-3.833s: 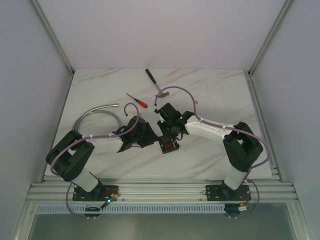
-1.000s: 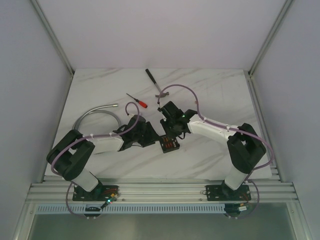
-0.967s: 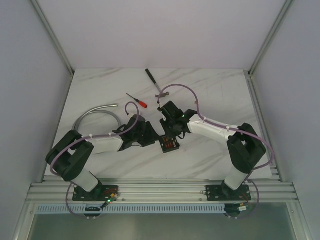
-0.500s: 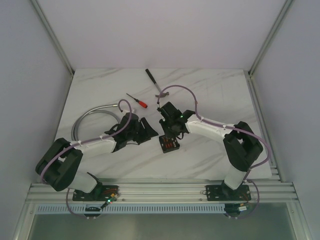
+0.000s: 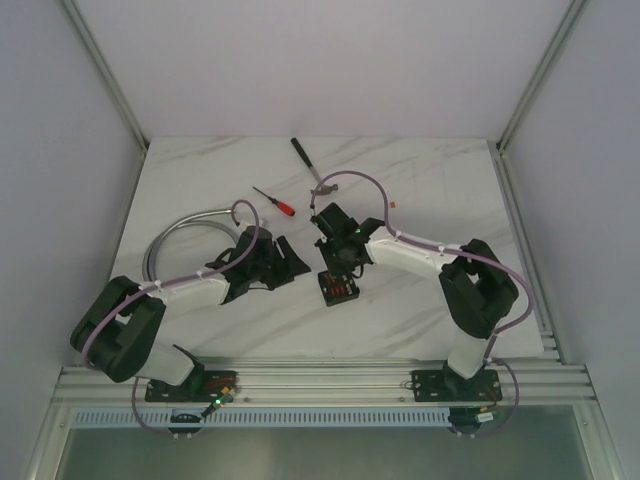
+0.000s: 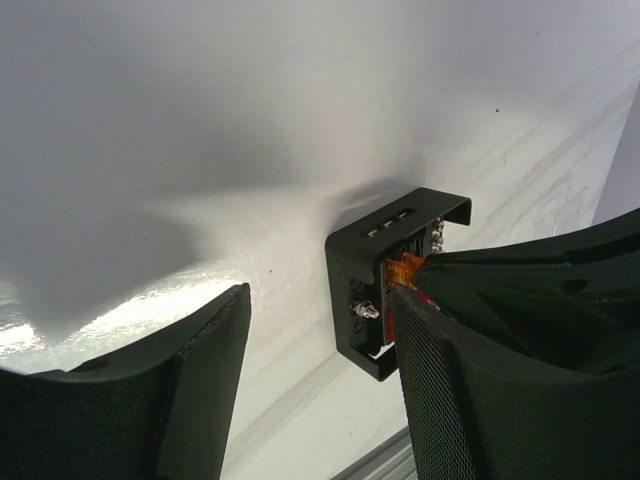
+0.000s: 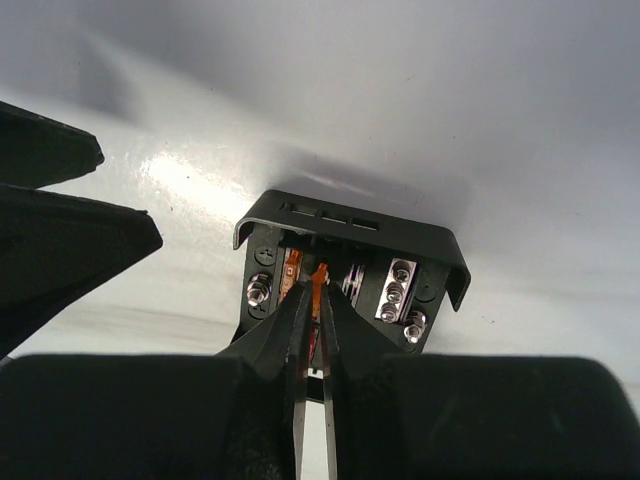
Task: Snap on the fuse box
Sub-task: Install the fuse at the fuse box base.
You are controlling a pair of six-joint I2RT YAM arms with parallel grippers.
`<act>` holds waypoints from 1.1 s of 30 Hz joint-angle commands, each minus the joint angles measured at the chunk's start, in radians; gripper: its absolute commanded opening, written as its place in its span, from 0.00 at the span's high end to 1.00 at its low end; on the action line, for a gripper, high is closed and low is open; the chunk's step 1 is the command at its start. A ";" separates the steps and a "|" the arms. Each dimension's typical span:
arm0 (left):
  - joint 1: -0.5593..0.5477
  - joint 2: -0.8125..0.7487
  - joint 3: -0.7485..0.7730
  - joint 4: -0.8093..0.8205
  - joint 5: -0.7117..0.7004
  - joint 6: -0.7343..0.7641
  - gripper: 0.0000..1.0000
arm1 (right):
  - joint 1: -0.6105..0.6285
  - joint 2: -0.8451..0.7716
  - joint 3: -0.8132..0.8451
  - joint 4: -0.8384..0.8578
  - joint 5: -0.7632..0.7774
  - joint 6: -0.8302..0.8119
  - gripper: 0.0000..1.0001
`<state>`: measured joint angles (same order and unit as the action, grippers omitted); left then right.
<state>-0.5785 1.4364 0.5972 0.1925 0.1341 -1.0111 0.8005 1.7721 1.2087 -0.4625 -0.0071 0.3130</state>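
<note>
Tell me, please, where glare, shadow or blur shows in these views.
Left wrist: glare on the table at lower left, soft shadow above it, fuse box sharp. Right wrist: glare left of the box, near fingers dark and soft. Top: even light, box small.

No text, label, brand, number or sign can be read in any of the views. The fuse box (image 7: 350, 232) shows only plain black plastic on its rim, and any marking on its face is too small or too blurred to make out.
</note>
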 commanded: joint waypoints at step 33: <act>0.025 -0.047 -0.015 -0.030 -0.009 0.048 0.33 | -0.032 0.137 -0.102 -0.291 0.048 -0.138 0.99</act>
<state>-0.5617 1.4014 0.5831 0.1783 0.1341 -0.9813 0.7807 1.8061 1.2301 -0.4911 -0.0303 0.2504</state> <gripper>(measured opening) 0.672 0.087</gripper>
